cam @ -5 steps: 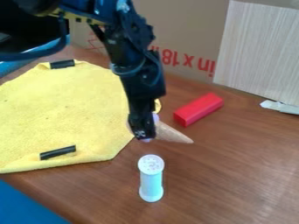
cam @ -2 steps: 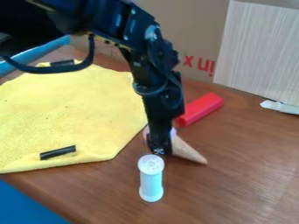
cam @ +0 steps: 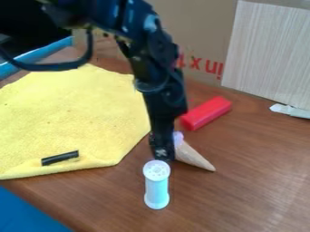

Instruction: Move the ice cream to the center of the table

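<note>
Brown desk (cam: 251,190) carries ice cream (cam: 193,156) well in from its lower-left edge, presumably for centring; gripper (cam: 162,153) at scoop end, jaw state cannot be determined.

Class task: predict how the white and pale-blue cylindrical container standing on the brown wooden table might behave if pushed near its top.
The container would probably tip, being tall above a narrow round base. Once down, it would likely roll, since its ends look circular. Its smooth-looking side might also feel slippery.
</note>
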Available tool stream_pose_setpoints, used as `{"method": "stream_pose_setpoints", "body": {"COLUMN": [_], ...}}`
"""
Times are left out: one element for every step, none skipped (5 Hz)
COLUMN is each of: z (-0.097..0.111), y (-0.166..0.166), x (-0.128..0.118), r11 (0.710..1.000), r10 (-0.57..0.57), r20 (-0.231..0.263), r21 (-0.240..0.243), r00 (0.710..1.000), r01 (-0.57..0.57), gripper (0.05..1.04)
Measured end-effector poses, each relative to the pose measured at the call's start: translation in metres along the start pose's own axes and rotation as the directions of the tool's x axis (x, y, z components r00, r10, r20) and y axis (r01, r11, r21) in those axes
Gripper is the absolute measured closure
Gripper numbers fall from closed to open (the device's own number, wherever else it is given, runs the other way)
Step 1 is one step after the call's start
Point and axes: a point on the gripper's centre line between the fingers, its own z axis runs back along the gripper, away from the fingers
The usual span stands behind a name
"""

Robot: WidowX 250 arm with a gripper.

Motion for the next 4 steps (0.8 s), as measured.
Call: {"method": "stream_pose_setpoints", "body": {"z": [0.033,0.059,0.090,0.121], "y": [0.015,0.039,0.068,0.089], "x": [0.000,-0.015,-0.048,-0.089], "r11": [0.999,0.996,0.981,0.930], "r10": [0.034,0.091,0.189,0.360], "r20": [0.072,0.052,-0.030,-0.126], "r21": [0.013,0.008,0.060,0.131], "r00": [0.997,0.995,0.982,0.924], "r01": [-0.035,-0.091,-0.187,-0.344], "gripper": [0.083,0.083,0.083,0.083]}}
